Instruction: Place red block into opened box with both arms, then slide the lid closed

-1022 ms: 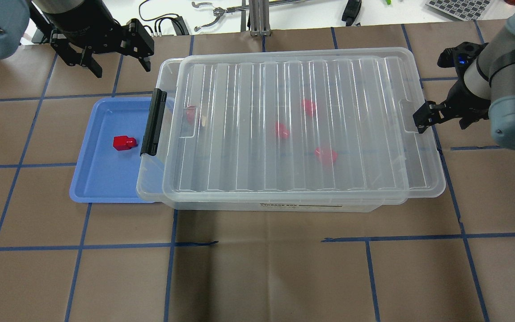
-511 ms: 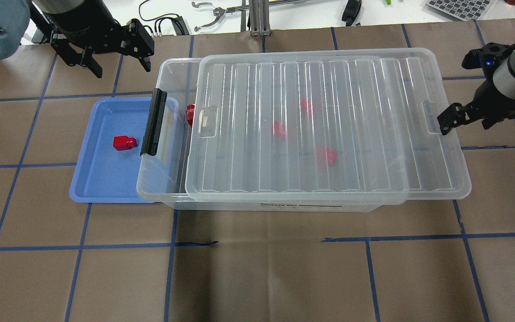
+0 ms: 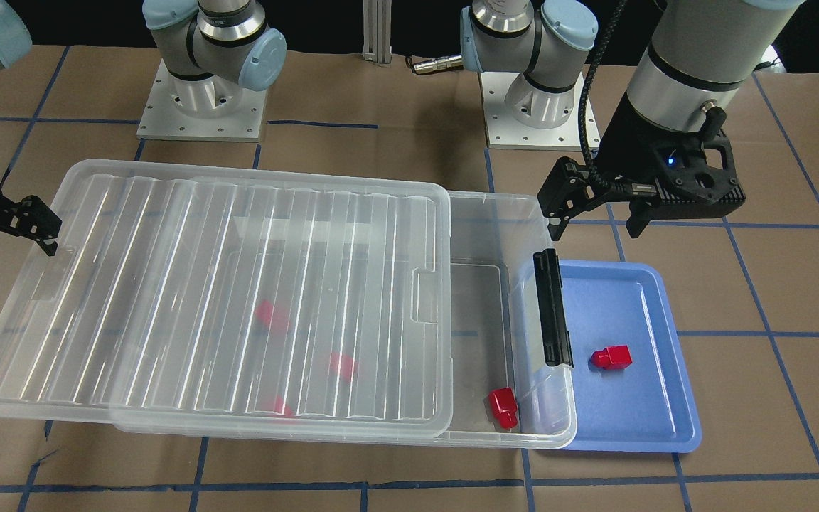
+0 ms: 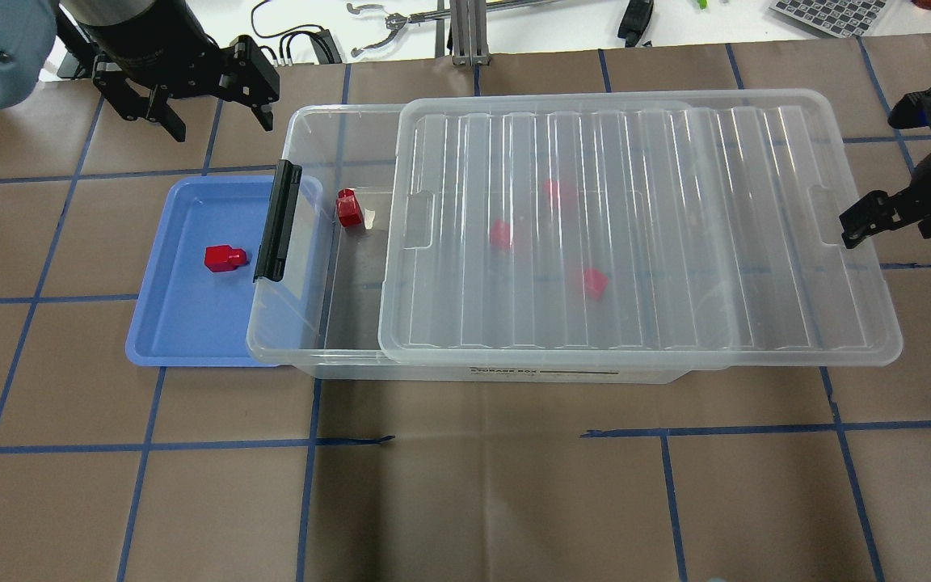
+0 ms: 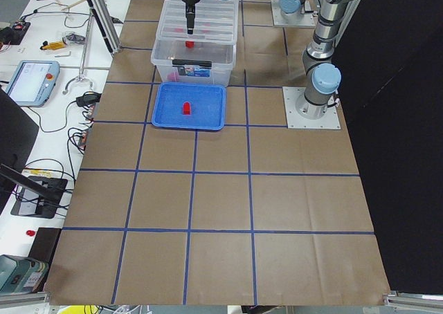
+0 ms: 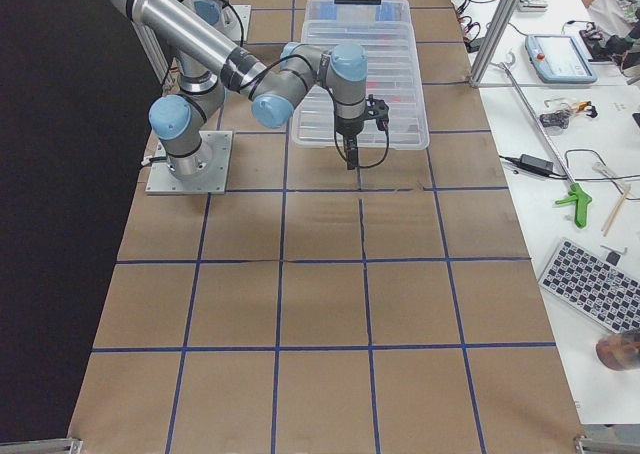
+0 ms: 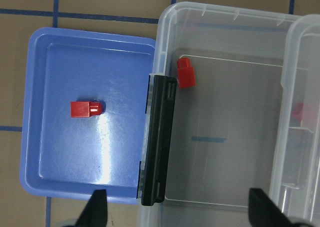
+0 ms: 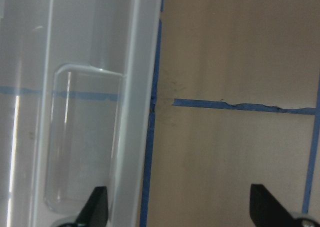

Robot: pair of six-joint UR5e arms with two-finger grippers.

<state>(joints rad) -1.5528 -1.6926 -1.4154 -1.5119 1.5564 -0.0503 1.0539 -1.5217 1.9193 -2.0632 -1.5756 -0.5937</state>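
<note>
One red block (image 4: 225,259) (image 3: 612,357) (image 7: 86,108) lies in the blue tray (image 4: 191,323). The clear box (image 4: 310,323) (image 3: 544,235) stands beside it, its black bar (image 4: 278,220) over the tray's edge. The ribbed lid (image 4: 643,242) (image 3: 203,284) sits shifted toward the robot's right, leaving the box's left end uncovered. Another red block (image 4: 348,208) (image 7: 186,73) lies there; several more show blurred under the lid. My left gripper (image 4: 215,109) (image 3: 598,217) hangs open and empty high above the edge where tray and box meet. My right gripper (image 4: 894,225) (image 3: 8,235) is open at the lid's overhanging end, one finger over the lid's tab recess (image 8: 82,137).
Both arm bases (image 3: 200,107) stand in front of the box. Cables and hand tools (image 4: 385,24) lie on the white bench past the table's far edge. Brown paper with blue tape lines (image 4: 473,501) covers the table in front of the box.
The lid has slid toward the robot's right together with my right gripper, uncovering the box's left end and one red block inside. The left gripper has stayed put.
</note>
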